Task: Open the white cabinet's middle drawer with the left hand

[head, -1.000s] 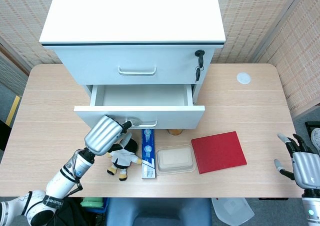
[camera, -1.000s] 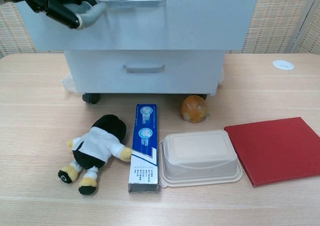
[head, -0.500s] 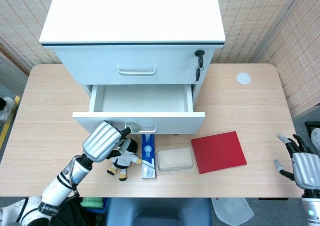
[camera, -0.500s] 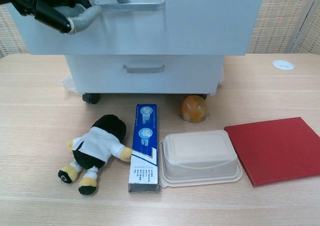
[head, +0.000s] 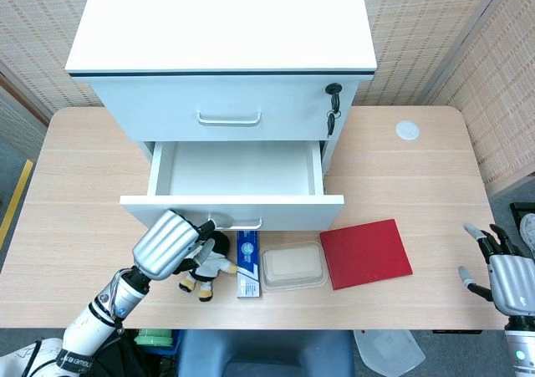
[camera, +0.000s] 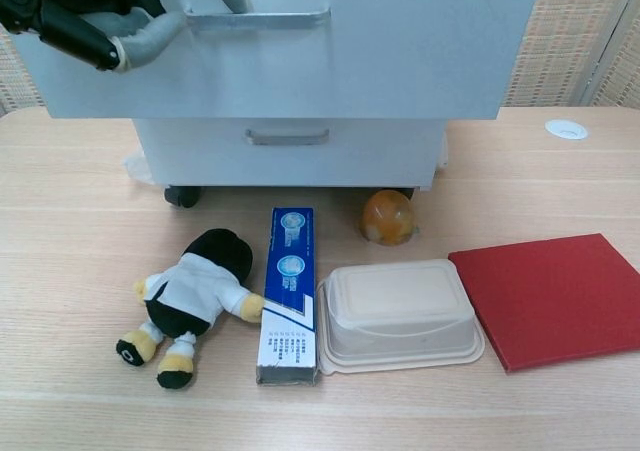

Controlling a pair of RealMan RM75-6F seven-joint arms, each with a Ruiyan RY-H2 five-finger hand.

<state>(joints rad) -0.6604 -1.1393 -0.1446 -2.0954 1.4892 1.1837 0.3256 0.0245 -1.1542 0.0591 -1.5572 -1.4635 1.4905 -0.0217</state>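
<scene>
The middle drawer (head: 232, 211) of the white cabinet (head: 221, 59) was seen pulled well out over the worktop (head: 401, 176). Its handle (camera: 258, 17) was hooked at the left end by the left hand (head: 169, 244). The drawer was judged rigid, empty and light-running.

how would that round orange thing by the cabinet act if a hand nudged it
The orange ball looks rounded and sits free on the table, so it would probably roll. Its glossy, translucent-looking surface suggests that it is smooth and perhaps slippery to pinch. It lies close to the cabinet base, so a push backward would send it against the cabinet.
</scene>
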